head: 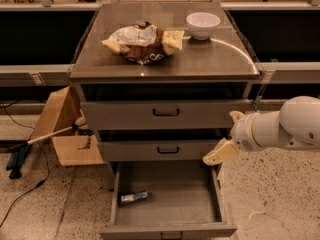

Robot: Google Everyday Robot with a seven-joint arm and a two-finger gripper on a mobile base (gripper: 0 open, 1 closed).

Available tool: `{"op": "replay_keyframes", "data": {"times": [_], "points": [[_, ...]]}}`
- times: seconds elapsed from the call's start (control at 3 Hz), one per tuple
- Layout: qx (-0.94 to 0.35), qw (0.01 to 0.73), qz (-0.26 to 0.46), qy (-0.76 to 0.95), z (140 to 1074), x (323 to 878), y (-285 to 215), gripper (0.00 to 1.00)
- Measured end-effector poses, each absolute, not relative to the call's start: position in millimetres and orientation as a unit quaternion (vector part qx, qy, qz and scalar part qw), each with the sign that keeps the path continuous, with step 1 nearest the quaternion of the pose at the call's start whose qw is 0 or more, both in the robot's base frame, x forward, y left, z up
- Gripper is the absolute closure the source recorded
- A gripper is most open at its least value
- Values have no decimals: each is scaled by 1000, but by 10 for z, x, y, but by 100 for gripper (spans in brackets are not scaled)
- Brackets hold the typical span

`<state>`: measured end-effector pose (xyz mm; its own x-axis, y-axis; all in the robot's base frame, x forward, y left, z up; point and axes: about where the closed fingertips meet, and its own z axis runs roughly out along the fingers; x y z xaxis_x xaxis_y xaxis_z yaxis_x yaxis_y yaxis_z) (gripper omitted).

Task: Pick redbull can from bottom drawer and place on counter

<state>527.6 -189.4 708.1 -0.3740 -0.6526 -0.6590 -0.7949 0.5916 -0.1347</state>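
Observation:
The redbull can lies on its side at the left of the open bottom drawer. The counter is the grey steel top of the cabinet. My gripper reaches in from the right on a white arm. It hangs at the right end of the middle drawer, above the bottom drawer's right wall. It is well to the right of the can and apart from it. It holds nothing.
A yellow-brown-white snack bag and a white bowl sit on the counter. The top drawer and middle drawer are shut. A cardboard box and cables lie on the floor at the left.

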Motion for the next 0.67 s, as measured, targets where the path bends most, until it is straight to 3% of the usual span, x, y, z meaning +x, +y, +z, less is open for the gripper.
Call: {"op": "replay_keyframes", "data": {"times": [0.67], "points": [[-408, 300, 143, 850, 6466, 5196, -1852, 0]]}}
